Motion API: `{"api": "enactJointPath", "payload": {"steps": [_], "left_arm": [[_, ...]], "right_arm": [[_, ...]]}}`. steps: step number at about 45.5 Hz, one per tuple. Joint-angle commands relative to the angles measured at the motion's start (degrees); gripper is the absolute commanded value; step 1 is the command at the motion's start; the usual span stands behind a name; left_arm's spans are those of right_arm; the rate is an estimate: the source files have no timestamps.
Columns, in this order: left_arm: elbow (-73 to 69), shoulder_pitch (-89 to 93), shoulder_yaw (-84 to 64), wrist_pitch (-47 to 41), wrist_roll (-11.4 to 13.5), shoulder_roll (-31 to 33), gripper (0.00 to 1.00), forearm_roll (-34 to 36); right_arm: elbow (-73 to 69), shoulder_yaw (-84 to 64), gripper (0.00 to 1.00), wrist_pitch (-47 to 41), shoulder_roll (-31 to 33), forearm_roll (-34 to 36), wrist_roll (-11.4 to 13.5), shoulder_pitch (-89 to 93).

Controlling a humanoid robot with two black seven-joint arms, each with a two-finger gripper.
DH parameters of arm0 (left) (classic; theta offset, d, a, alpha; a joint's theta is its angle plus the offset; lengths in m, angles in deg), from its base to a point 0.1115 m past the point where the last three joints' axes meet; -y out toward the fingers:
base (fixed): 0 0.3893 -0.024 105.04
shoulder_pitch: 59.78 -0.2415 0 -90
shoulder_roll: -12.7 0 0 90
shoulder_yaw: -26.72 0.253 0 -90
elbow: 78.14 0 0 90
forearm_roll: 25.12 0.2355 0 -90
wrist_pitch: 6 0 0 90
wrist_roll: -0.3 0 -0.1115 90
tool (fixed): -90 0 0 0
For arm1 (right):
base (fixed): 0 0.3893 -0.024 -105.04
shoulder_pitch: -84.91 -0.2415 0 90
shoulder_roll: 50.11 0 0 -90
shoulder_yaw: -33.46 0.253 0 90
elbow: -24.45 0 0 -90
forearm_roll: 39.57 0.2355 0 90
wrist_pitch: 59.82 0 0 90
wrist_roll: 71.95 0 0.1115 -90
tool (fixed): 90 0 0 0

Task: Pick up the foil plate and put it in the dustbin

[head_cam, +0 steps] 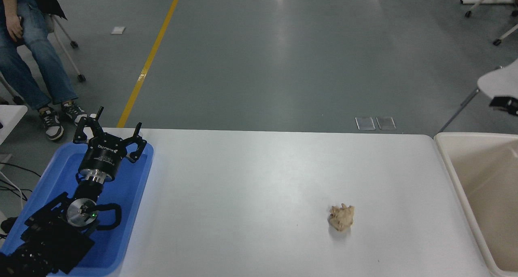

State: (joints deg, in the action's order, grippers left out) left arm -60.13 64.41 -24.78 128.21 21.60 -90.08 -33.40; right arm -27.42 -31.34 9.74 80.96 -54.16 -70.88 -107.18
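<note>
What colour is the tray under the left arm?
Blue tray, plain, clearest in the head view.
</note>
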Motion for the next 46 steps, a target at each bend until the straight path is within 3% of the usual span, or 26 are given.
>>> {"api": "enactJointPath", "payload": {"steps": [1,17,46], "left_arm": [[-0.1,0.0,0.0,0.0,0.0,0.0,1.00,0.0],[-0.1,0.0,0.0,0.0,0.0,0.0,1.00,0.0],[0.0,0.0,0.0,0.0,0.1,0.0,1.00,0.0]], "right_arm": [[-10.3,-2.6,1.00,-16.4,-1.6,-0.5,0.0,-15.5],[-23.5,-6.3,1.00,-24.6,-4.4,-4.0,0.0,-27.6],[-27.4,-3.5,1.00,-24.6,-13.6,-3.0,0.0,-36.0]]}}
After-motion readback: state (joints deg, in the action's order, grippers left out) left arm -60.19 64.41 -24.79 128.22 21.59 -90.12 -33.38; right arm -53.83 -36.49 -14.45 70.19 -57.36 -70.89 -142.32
